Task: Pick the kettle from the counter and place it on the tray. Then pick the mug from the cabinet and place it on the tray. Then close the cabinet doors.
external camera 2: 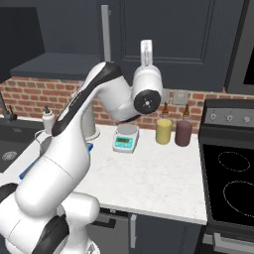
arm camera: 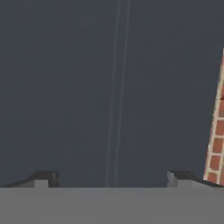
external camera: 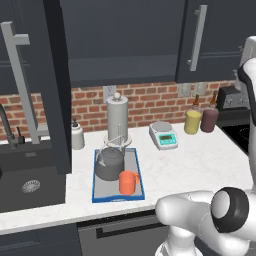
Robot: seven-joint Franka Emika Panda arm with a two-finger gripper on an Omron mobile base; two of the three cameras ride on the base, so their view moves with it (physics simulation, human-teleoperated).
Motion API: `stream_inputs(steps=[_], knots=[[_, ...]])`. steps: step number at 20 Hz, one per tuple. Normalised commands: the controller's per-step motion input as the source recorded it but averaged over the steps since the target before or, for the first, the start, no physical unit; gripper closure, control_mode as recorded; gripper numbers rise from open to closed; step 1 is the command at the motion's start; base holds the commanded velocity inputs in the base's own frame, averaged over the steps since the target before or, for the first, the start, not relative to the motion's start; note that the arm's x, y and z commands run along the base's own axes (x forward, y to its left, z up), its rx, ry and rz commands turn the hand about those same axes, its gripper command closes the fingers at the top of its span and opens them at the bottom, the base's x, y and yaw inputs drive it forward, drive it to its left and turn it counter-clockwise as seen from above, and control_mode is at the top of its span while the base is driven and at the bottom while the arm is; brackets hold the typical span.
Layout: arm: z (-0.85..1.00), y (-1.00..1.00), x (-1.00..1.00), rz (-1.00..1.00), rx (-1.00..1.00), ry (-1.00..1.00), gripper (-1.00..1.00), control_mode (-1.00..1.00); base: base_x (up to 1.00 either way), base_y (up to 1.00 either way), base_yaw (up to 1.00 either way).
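Tool [arm camera: 112,181] agape, facing cabinet door [arm camera: 87,87].

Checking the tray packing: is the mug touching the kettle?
Not touching: in the left base view the mug overlaps the kettle only because it stands in front.

We see a glossy white arm [external camera 2: 64,163] built of thick, rounded segments that swell into bulbous housings at each joint. A black band runs along its upper link and black rings wrap the joints near the base, while one round white joint cap has a dark circular face with a small pale centre. The tool [arm camera: 111,179] ends in two small dark grey finger tips [arm camera: 43,178] with squared, blocky ends.
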Motion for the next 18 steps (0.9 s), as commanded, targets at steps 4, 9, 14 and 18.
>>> stream_inputs(steps=[4,9,14,18], knots=[[0.18,0.0,-0.7,0.0,-0.02,0.02,-1.0,-1.0,0.0,0.0,0.0],[0.02,0.01,-0.65,0.0,-0.11,0.16,-1.0,-1.0,0.0,0.0,0.0],[-0.19,0.04,-0.24,0.03,-0.09,0.06,-1.0,-1.0,0.0,0.0,0.0],[-0.09,0.03,-0.25,0.05,-0.03,0.02,-1.0,-1.0,0.0,0.0,0.0]])
